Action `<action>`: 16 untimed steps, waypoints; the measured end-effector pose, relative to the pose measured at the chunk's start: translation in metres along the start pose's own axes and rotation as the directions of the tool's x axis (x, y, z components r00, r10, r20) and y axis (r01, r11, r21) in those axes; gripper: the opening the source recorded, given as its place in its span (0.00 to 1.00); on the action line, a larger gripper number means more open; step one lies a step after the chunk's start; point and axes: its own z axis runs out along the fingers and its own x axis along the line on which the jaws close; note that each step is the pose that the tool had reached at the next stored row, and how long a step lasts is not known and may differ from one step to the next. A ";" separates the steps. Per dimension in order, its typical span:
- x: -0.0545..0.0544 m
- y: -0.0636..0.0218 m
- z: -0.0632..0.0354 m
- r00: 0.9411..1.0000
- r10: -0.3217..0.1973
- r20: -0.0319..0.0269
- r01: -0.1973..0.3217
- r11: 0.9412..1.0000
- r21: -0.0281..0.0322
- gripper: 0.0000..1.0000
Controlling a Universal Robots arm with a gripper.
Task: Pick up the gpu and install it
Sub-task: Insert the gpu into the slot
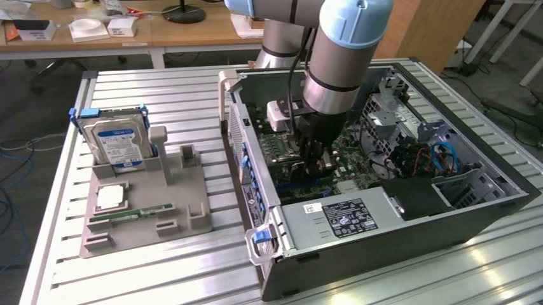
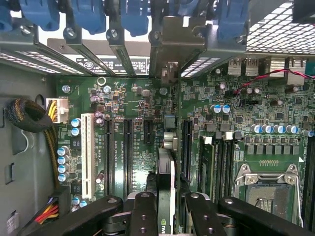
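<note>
Grasping the gpu (image 2: 166, 184) on edge between its fingers, the gripper (image 2: 167, 209) holds the card upright just above the motherboard (image 2: 133, 105) inside the open computer case (image 1: 475, 210).

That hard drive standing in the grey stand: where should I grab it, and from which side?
The hard drive stands upright, its base slotted in the grey stand. Probably take its free top edge from straight above, closing across the two broad faces.

Bright, even room light; glare patches on the table (image 1: 475, 267).
</note>
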 end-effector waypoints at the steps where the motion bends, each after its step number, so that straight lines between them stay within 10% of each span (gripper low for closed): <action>1: 0.000 0.0000 0.0000 1.000 0.000 0.000 0.000 1.000 0.000 0.27; 16: 0.001 0.0000 0.0044 1.000 0.000 0.000 0.000 1.000 0.000 0.27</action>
